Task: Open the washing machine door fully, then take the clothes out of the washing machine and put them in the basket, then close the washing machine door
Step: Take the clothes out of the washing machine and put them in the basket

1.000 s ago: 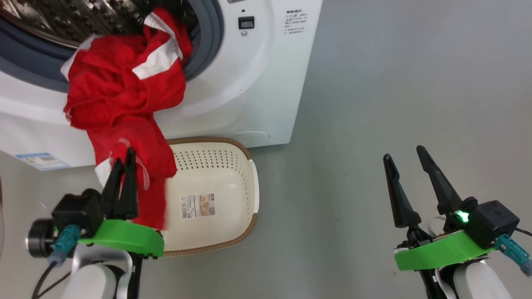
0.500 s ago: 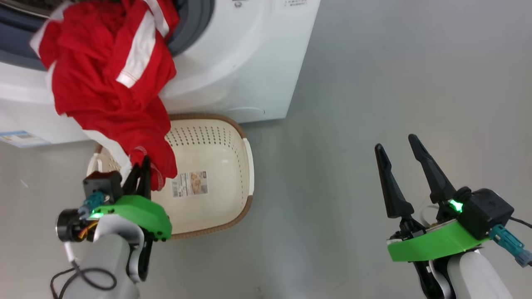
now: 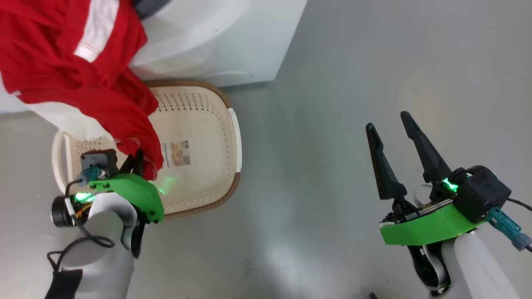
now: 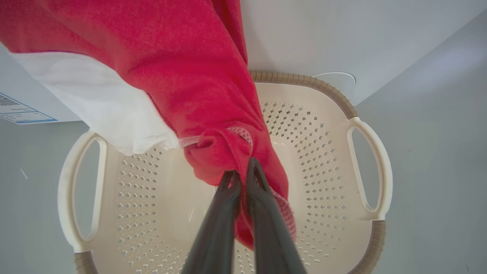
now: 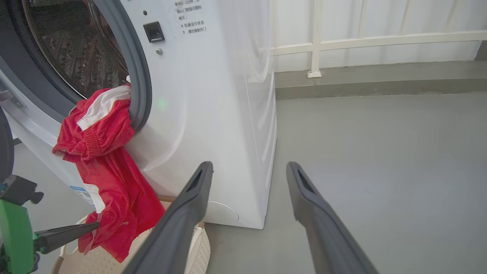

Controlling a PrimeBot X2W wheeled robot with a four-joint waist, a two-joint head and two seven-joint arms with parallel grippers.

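Note:
The red and white clothes [image 3: 62, 62] hang out of the white washing machine [image 3: 220, 41] and over its grey gasket [image 5: 139, 87]. They trail down into the cream basket [image 3: 233, 137] on the floor in front of it. My left gripper [image 3: 139, 160] is shut on the garment's lower red end [image 4: 228, 152], above the basket's rim. My right gripper [image 3: 385, 119] stands open and empty over bare floor, far to the right. The drum opening [image 5: 76, 49] is uncovered. A dark curved edge [image 5: 4, 148] at the left border is probably the washing machine door.
Grey floor [image 3: 353, 62] spreads to the right of the machine and basket. A low ledge with a white railing [image 5: 361, 38] runs along the back wall. A paper label [image 3: 176, 153] lies on the basket's inner bottom.
The head camera has swung, sliding the machine and basket up and left in view. My left gripper, still shut on the red cloth, has moved over the basket's inside. The right gripper stayed open.

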